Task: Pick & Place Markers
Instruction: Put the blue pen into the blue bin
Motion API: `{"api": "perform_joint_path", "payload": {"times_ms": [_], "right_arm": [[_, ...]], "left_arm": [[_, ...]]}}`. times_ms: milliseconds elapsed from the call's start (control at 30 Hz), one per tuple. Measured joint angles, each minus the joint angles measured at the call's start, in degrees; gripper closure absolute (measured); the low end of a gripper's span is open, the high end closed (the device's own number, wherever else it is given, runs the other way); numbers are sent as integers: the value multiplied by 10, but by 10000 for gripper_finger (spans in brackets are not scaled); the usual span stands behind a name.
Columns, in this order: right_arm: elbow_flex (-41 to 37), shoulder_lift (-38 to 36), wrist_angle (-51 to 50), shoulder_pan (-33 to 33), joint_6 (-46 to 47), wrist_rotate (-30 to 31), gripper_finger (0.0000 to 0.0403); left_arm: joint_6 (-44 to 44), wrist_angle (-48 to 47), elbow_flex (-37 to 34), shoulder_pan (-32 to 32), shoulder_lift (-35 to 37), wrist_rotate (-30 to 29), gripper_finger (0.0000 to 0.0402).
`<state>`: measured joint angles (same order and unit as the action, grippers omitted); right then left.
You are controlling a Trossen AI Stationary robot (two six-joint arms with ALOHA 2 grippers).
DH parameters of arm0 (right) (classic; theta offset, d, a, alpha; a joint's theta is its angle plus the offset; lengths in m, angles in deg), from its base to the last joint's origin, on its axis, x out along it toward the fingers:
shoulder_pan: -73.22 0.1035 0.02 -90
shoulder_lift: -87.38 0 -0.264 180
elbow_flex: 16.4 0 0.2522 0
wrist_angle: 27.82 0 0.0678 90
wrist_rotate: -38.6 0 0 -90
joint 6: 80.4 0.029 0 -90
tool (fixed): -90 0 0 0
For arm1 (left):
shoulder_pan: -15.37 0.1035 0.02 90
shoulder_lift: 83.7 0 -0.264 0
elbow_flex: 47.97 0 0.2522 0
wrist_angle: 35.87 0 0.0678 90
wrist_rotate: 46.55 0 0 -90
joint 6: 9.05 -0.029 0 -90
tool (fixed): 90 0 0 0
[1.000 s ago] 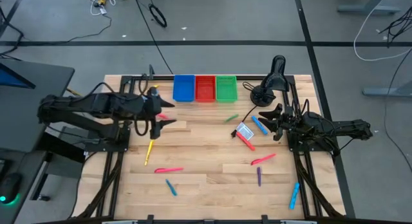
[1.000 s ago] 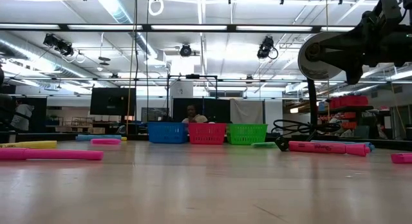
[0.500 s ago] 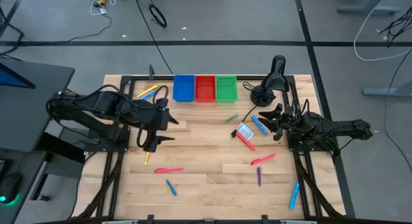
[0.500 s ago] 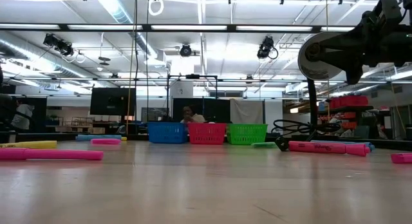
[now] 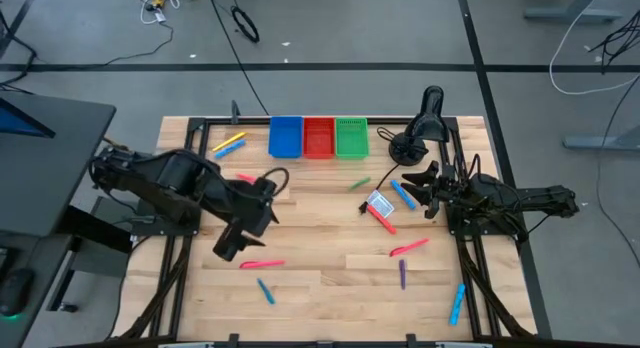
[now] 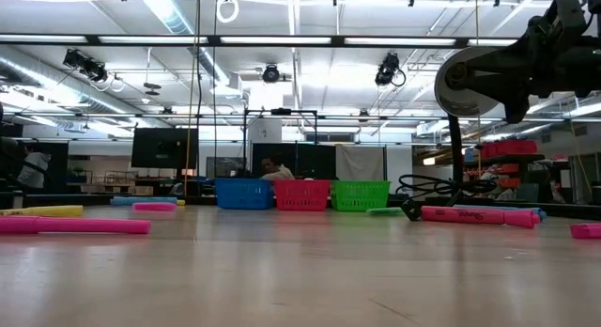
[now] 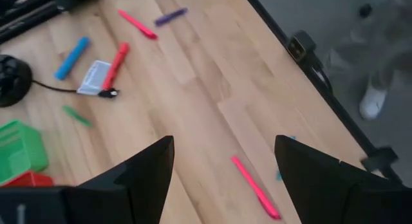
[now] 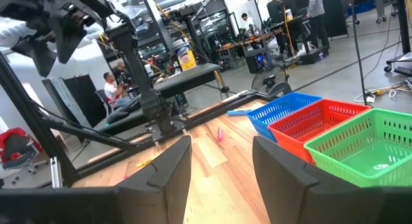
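3 bins (image 5: 319,137) at table's (image 5: 330,278) far edge; markers (image 5: 262,264) scattered before them.

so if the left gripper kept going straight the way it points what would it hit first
Most likely the pink marker lying on the table just ahead of the open left gripper. The gripper is empty and looks to be above the wood, though height is hard to judge.

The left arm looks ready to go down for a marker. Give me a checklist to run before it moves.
1. Left claw open: ok, fingers spread wide, nothing between them.
2. Target in line: ok, a long thin pink marker lies on the wood ahead of the fingers.
3. Space around it: ok, the short blue marker lies apart.
4. Right claw out of the way: ok, parked near the right edge, open.
5. Blue, red and green plastic bins upright: ok.
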<state>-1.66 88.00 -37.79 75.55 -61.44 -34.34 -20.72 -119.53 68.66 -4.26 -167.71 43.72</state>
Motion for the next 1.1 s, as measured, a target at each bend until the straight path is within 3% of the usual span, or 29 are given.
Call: {"api": "perform_joint_path", "payload": {"times_ms": [533, 1100], "right_arm": [[0, 0, 0, 0, 0, 0, 237], [0, 0, 0, 0, 0, 0, 237]], "left_arm": [[-61, -71, 12, -68, -68, 0, 129], [-59, -130, 10, -109, -71, -6, 129]]}}
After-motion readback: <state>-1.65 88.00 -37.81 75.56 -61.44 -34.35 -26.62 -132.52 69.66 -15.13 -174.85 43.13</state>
